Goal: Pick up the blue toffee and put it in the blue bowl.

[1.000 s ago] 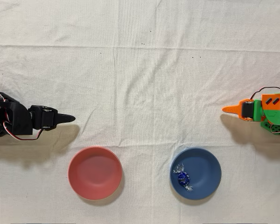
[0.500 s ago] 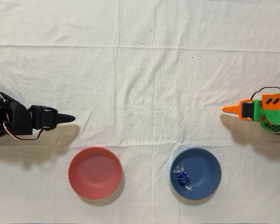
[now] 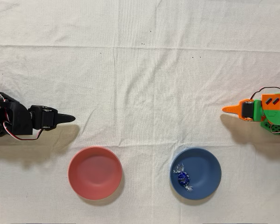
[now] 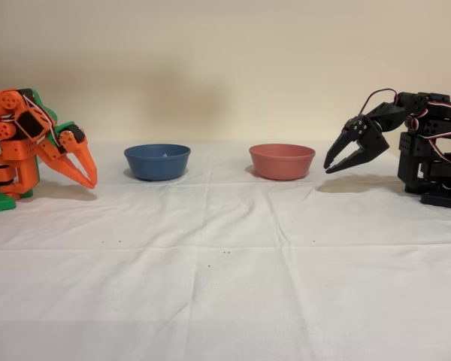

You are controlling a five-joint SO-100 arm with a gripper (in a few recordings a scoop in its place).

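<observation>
The blue toffee (image 3: 182,178), shiny dark blue with clear twisted ends, lies inside the blue bowl (image 3: 206,170), toward the bowl's left side in the overhead view. From the side, the blue bowl (image 4: 157,162) stands left of centre. My orange gripper (image 3: 226,110) rests near the right edge of the overhead view, above and to the right of the bowl and well apart from it. Its fingers meet at the tips with nothing between them. In the fixed view the gripper (image 4: 91,179) points down to the cloth, left of the blue bowl.
A pink-red bowl (image 3: 94,173) stands to the left of the blue one in the overhead view, seen at the right (image 4: 282,161) from the side. The black arm (image 3: 32,119) stands idle at the left edge. White cloth (image 3: 140,70) covers the table.
</observation>
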